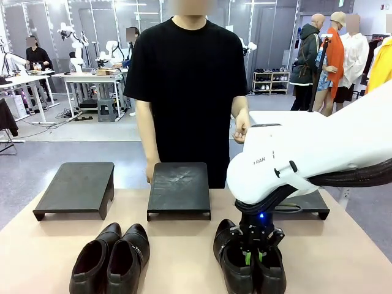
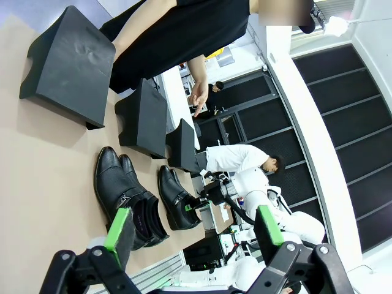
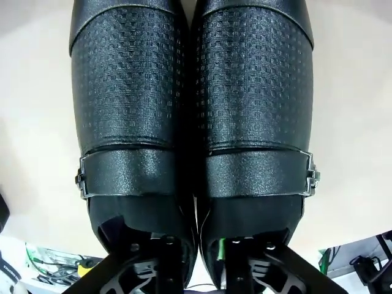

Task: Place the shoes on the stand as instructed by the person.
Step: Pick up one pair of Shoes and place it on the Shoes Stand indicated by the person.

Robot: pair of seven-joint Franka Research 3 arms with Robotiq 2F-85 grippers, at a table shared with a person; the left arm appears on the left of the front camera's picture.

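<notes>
1. Right pair of shoes [image 1: 233, 269] sits near-right on the table [image 1: 184, 257].
2. Right gripper [image 1: 250, 258] has one finger inside each shoe, pinching their inner walls together.
3. Left pair of shoes [image 1: 113, 260] lies near-left, untouched.
4. Left gripper [image 2: 193, 219] hangs spread wide, empty.
5. Three black stands [image 1: 179, 184] line the far side, before the person [image 1: 187, 79].

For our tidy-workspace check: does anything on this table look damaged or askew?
Only the middle stand: its top looks creased near the centre. Both pairs of shoes sit neatly side by side.
</notes>
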